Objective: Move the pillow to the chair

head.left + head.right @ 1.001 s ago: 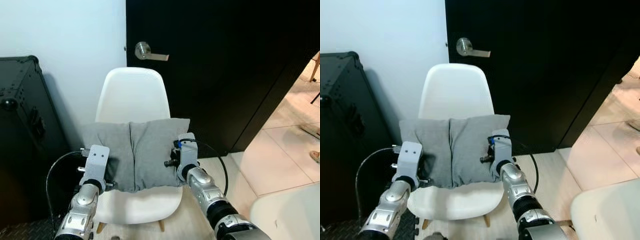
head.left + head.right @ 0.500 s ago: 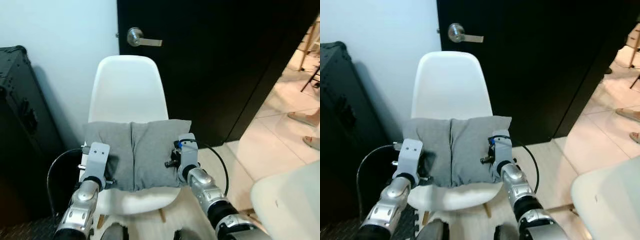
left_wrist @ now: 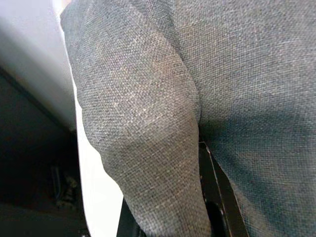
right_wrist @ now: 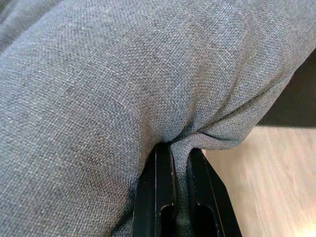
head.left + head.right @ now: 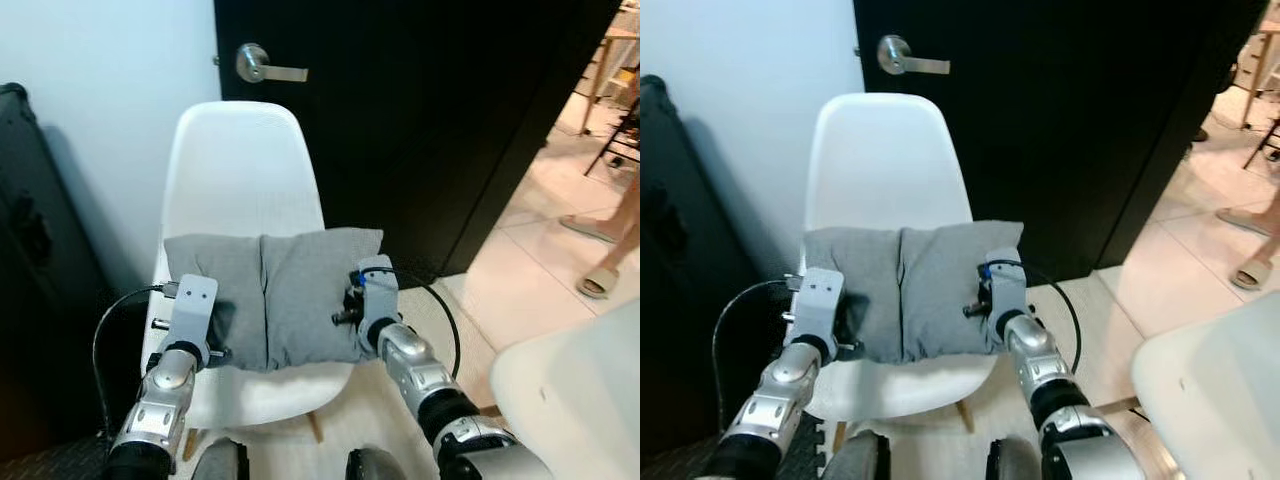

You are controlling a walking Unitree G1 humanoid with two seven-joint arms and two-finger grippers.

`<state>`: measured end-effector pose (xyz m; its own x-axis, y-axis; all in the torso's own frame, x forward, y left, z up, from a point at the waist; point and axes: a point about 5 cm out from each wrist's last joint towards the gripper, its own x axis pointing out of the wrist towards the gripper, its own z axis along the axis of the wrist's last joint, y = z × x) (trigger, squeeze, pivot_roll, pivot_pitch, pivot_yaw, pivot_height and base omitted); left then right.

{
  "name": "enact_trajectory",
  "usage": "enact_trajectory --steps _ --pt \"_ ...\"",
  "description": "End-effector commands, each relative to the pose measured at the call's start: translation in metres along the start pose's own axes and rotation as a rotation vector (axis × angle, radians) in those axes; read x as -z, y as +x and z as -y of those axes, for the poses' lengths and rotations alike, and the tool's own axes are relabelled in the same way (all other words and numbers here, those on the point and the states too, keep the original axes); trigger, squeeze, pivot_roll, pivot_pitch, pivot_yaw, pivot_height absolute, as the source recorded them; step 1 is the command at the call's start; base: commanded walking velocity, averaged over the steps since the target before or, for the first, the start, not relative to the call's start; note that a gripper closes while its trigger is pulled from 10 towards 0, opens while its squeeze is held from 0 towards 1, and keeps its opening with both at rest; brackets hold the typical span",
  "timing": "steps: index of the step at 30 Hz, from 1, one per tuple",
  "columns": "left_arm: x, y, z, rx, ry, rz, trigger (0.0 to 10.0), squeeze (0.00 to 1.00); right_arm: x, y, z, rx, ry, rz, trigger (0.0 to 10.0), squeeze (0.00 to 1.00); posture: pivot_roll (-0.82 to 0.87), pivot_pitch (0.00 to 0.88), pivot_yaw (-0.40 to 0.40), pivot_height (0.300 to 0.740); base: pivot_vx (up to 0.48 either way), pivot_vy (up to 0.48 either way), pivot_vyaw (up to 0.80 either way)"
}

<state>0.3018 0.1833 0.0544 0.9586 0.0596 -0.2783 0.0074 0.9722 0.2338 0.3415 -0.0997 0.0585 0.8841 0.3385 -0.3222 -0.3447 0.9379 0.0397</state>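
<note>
The grey pillow (image 5: 270, 295) hung between the two grippers, held up in front of the white chair (image 5: 240, 180), its lower edge just above the seat and its upper edge across the bottom of the backrest. The left gripper (image 5: 205, 335) had its fingers pinched on fabric at the pillow's left side; in the left wrist view a black finger (image 3: 217, 197) was half buried under a bulge of cloth. The right gripper (image 5: 352, 312) was clamped on the right side, and in the right wrist view its fingers (image 4: 160, 192) stood almost together with a thin fold of weave between them.

The pillow looked light and very soft: it creased down the middle and puffed around each grip, so it would likely sag and swing, not hold a shape. Taking it at both side edges, with a good bite of cloth, seemed the sound choice; the coarse weave should not slip.

Against a second ago, the chair sat larger and higher in the head views, the door handle (image 5: 262, 67) had slid left, and the pillow covered more of the seat. The camera had closed in.
</note>
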Motion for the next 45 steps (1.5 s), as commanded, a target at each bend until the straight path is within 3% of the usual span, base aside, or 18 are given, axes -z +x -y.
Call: enact_trajectory --steps 1,13,22,32,33,37,38,43,45 --pt "-0.008 0.003 -0.001 -0.012 0.048 0.033 10.0 0.0 -0.006 0.004 -0.003 -0.018 0.009 0.003 10.0 0.0 0.13 0.0 -0.139 0.619 0.0 0.0 0.0" --pt "-0.011 0.006 -0.008 -0.051 0.019 0.028 10.0 0.0 -0.015 0.007 -0.006 -0.025 0.031 0.024 10.0 0.0 0.15 0.0 -0.152 0.614 0.0 0.0 0.0" --pt "-0.021 0.013 -0.018 -0.074 0.051 0.046 10.0 0.0 -0.024 0.01 -0.003 -0.012 0.038 0.033 10.0 0.0 0.13 0.016 -0.145 0.609 0.0 0.0 0.0" --pt "-0.021 0.012 -0.019 -0.078 0.071 0.043 10.0 0.0 -0.024 0.01 -0.004 -0.029 0.054 0.047 10.0 0.0 0.13 0.049 -0.144 0.599 0.0 0.0 0.0" --pt "-0.022 0.011 -0.022 -0.089 0.097 0.042 10.0 0.0 -0.022 0.01 -0.007 -0.04 0.047 0.034 10.0 0.0 0.13 0.091 -0.136 0.599 0.0 0.0 0.0" --pt "-0.023 0.006 -0.035 -0.163 0.151 0.021 10.0 0.0 -0.021 0.013 -0.02 -0.106 0.031 0.004 10.0 0.0 0.13 0.111 -0.13 0.599 0.0 0.0 0.0" --pt "-0.015 0.001 -0.045 -0.215 0.17 -0.02 10.0 0.0 -0.022 0.015 -0.03 -0.166 0.027 -0.006 10.0 0.0 0.13 0.119 -0.134 0.599 0.0 0.0 0.0" --pt "-0.009 -0.001 -0.051 -0.231 0.159 -0.047 10.0 0.0 -0.024 0.017 -0.035 -0.193 0.031 -0.013 10.0 0.0 0.14 0.13 -0.14 0.599 0.0 0.0 0.0" --pt "-0.006 -0.004 -0.059 -0.27 0.134 -0.084 10.0 0.0 -0.029 0.019 -0.043 -0.237 -0.011 -0.034 10.0 0.0 0.15 0.141 -0.144 0.599 0.0 0.0 0.0"
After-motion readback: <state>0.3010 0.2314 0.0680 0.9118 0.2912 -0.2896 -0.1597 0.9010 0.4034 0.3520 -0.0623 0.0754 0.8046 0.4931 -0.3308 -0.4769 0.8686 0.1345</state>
